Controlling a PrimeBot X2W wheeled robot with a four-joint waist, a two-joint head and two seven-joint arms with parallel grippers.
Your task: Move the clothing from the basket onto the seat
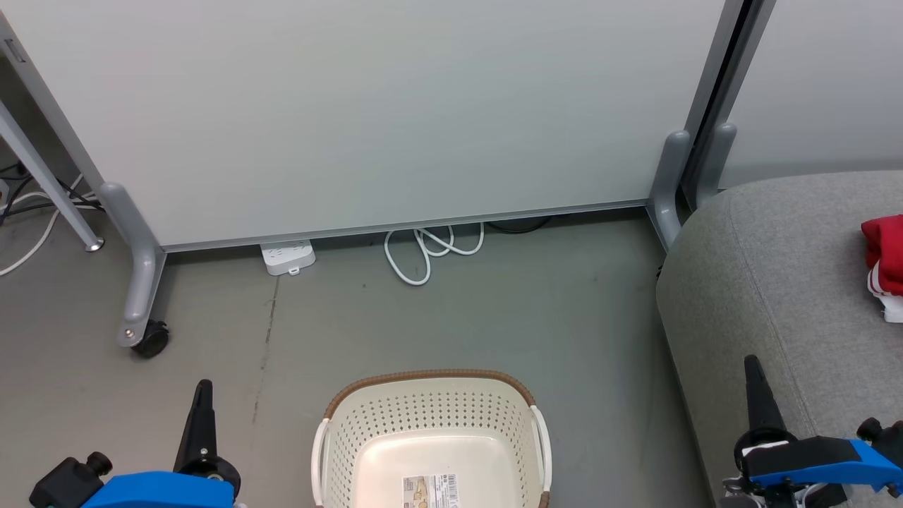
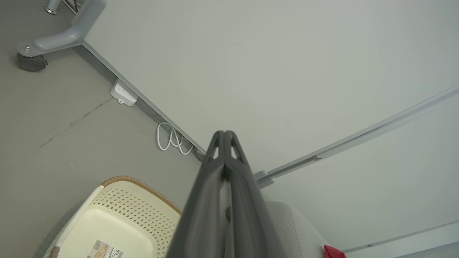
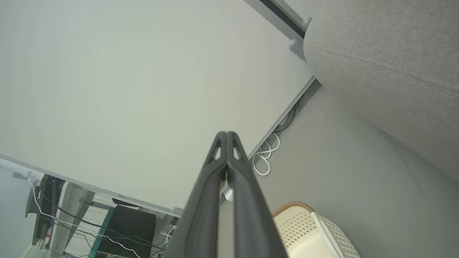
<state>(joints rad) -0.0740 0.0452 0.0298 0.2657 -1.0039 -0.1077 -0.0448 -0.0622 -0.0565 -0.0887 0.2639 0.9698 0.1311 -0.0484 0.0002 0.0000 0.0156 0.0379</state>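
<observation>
The cream perforated basket (image 1: 430, 437) with a brown rim stands on the floor at bottom centre, holding nothing but its barcode sticker; it also shows as the basket (image 2: 118, 218) and the basket (image 3: 312, 233). Red clothing (image 1: 885, 257) with white stripes lies on the grey seat (image 1: 769, 282) at the right edge; a red tip of clothing (image 2: 334, 252) peeks in the left wrist view. My left gripper (image 1: 203, 389) is shut at lower left, left of the basket. My right gripper (image 1: 753, 365) is shut over the seat's front edge. Both wrist views show each gripper's fingers pressed together: left gripper (image 2: 225, 133), right gripper (image 3: 226, 134).
A pale partition panel (image 1: 367, 106) on castor feet (image 1: 144, 339) stands behind the basket. A white power strip (image 1: 288, 257) and coiled white cable (image 1: 430, 250) lie at its base. Bare grey floor (image 1: 578, 317) separates basket and seat. Desk legs and cables sit at far left.
</observation>
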